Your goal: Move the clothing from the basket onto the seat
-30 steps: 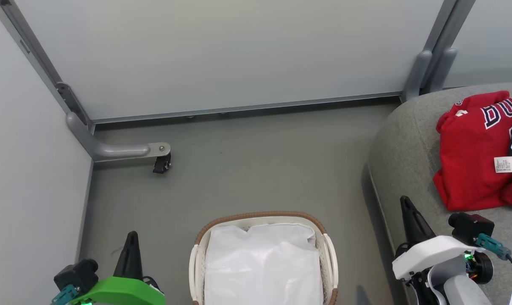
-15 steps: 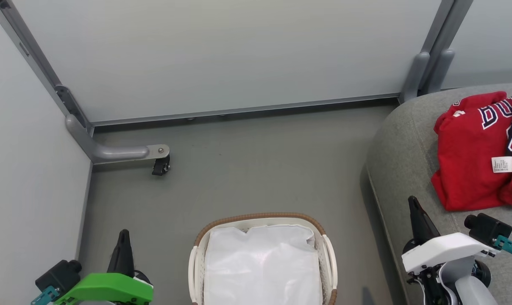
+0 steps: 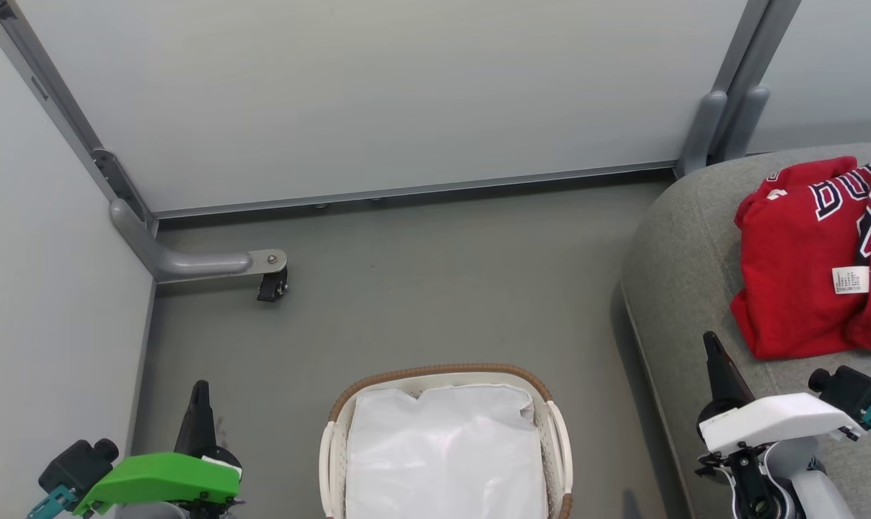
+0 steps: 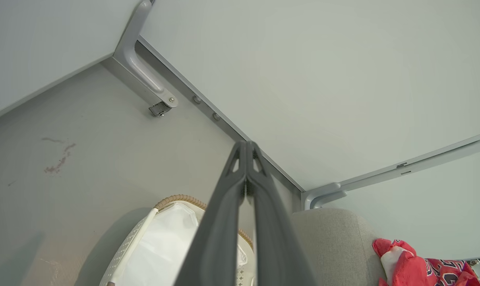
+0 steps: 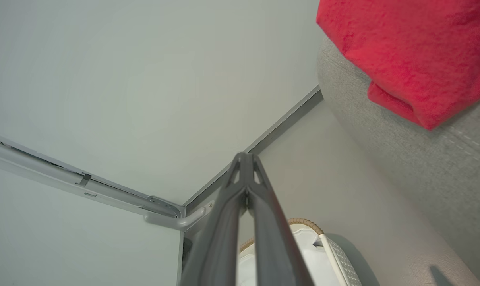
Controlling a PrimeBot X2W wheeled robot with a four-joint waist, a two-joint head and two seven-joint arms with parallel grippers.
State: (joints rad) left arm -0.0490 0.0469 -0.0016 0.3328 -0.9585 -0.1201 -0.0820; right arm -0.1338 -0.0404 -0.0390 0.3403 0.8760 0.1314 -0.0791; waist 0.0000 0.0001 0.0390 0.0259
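Head view: red jerseys (image 3: 796,288) on grey seat (image 3: 681,288), right; basket (image 3: 443,371) shows liner (image 3: 443,454); left claw (image 3: 200,393), right claw (image 3: 711,346) pinched closed, empty. Possible risk: right claw snagging jerseys, dragging them floorward.

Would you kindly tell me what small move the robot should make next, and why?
Probably just draw the left gripper and right gripper, both shut and empty, back to rest: the basket seems to hold just its white liner, and the red jerseys already lie on the grey seat.
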